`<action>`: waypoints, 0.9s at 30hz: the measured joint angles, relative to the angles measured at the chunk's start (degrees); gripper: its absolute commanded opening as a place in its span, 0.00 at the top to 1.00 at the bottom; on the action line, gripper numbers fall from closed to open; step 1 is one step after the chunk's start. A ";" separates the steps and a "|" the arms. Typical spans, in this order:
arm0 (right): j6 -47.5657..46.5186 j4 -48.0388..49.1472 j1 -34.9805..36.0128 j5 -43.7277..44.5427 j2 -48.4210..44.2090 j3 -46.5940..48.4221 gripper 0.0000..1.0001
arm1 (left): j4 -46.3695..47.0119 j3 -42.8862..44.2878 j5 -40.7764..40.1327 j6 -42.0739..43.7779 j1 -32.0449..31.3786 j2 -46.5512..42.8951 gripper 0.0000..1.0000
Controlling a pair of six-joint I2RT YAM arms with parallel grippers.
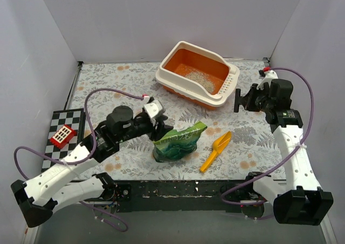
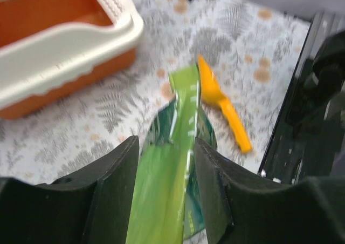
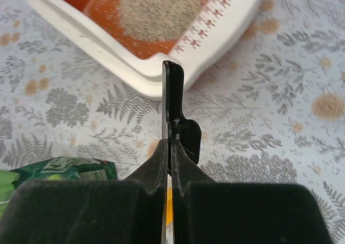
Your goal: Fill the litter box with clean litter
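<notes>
The litter box (image 1: 197,74) sits at the far side of the counter (image 1: 108,82), right of the middle and turned at an angle. It has a white rim and walls, an orange inside and a perforated white ledge at its right end. The litter (image 1: 199,78) is a small pale, sandy heap on the orange floor near that ledge, and much of the floor around it shows bare.

Your right tool (image 3: 171,93) is clenched, fingers pressed flat together with a thin black object between them, and it hangs just short of the box's ledge end. Your left tool (image 2: 164,147) has its fingers apart, either side of the top of the green bag (image 1: 178,141). They do not pinch the foil.

The left wrist view is blurred. It cuts the box off at the top left, shows no litter, and has the bag covering part of the scoop (image 2: 223,106). The right wrist view crops the box at the top edge and shows only a corner of the bag.
</notes>
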 measured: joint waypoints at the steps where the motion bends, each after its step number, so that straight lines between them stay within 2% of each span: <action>1: -0.11 -0.13 1.29 -1.14 -0.55 1.62 0.99 | -1.01 3.23 -0.50 -0.63 0.02 0.55 0.53; 4: -0.22 -0.22 3.98 -4.33 -1.75 5.31 0.99 | -3.23 12.22 -1.25 -3.93 0.04 3.45 0.54; 8: 0.79 0.42 7.67 -10.19 -3.56 9.27 0.99 | -4.98 25.20 -1.20 -12.24 0.04 12.33 0.55; 10: 2.45 1.60 9.46 -13.18 -4.79 9.57 0.99 | -4.17 28.20 -0.22 -16.37 0.07 16.57 0.55; 15: 6.56 3.76 12.11 -19.06 -6.03 9.60 0.99 | 0.52 28.24 5.64 -27.41 2.82 23.58 0.59; 22: 10.73 6.25 13.79 -23.96 -5.88 10.56 0.99 | 20.17 19.34 19.52 -46.10 16.15 25.22 0.60; 27: 14.25 10.12 16.87 -25.94 -5.29 10.56 0.99 | 28.04 18.01 24.92 -52.22 17.14 26.71 0.60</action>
